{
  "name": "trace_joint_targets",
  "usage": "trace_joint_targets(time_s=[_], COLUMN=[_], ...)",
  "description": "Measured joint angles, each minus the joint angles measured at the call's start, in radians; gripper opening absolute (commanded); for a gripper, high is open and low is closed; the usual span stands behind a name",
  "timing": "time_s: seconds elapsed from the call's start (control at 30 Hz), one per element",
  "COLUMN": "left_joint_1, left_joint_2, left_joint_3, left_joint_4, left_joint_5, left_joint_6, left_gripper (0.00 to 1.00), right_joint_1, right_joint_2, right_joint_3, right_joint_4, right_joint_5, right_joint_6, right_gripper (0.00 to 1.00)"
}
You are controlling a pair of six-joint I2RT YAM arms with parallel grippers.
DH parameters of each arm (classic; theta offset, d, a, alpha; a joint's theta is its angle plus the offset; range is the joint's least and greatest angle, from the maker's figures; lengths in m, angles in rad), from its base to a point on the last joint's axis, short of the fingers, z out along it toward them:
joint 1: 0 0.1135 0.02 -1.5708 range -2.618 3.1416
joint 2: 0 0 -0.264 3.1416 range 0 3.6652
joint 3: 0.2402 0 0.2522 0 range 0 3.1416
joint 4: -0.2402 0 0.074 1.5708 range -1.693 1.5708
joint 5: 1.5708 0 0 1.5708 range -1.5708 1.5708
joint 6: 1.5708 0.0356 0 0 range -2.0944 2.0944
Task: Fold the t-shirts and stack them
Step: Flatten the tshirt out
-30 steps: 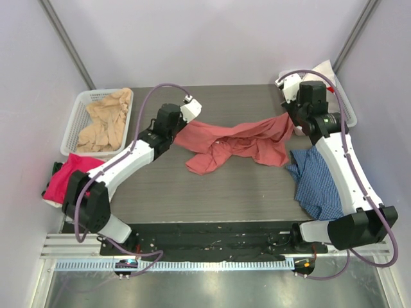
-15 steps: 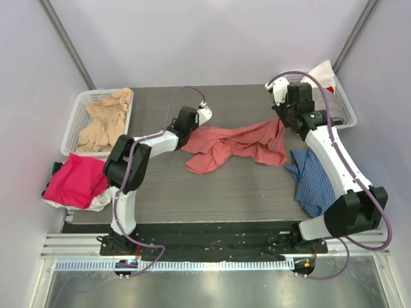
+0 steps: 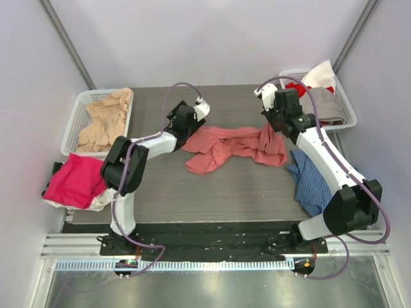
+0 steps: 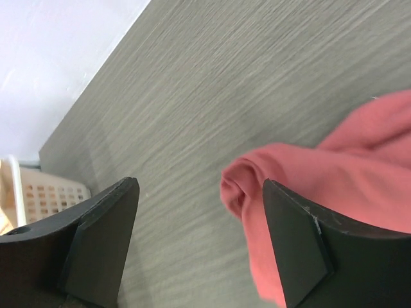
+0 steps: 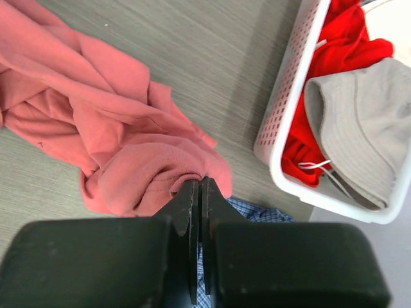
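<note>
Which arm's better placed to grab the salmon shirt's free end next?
Left. The left gripper is open, with a corner of the salmon t-shirt lying between its fingers. The right gripper is shut, apparently pinching the shirt's opposite end.

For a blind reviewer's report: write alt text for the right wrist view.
The right gripper, shut, pinches a fold of a crumpled salmon-red t-shirt lying on a dark wood-grain table. At right, a white basket holds a red garment and a grey garment; a blue checked cloth shows just beside the gripper.
</note>
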Motion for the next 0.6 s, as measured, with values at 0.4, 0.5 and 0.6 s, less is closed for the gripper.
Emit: trace_joint_targets(time_s=[0.4,0.5,0.6], left_joint_1=[-0.117,-0.162,-0.172], left_joint_2=[-0.369,-0.359,-0.331], left_joint_3=[-0.125,-0.159,-0.192], left_joint_4=[-0.223,-0.253,-0.283], left_joint_5=[0.267,0.314,0.332], left_joint_6=[-0.18,-0.198,-0.214], left_gripper=[0.73,0.71,0.71], right_joint_1=[0.006,0.006,0.006], right_joint_2=[0.0,0.0,-0.002], right_joint_3=[-0.085,-0.089,-0.098], right_joint_4=[0.048,0.057,0.064], right_joint_5=[0.005,0.005,0.004], right_joint_6=[0.017,0.019,0.02], right_gripper=[0.01,0.01,0.01])
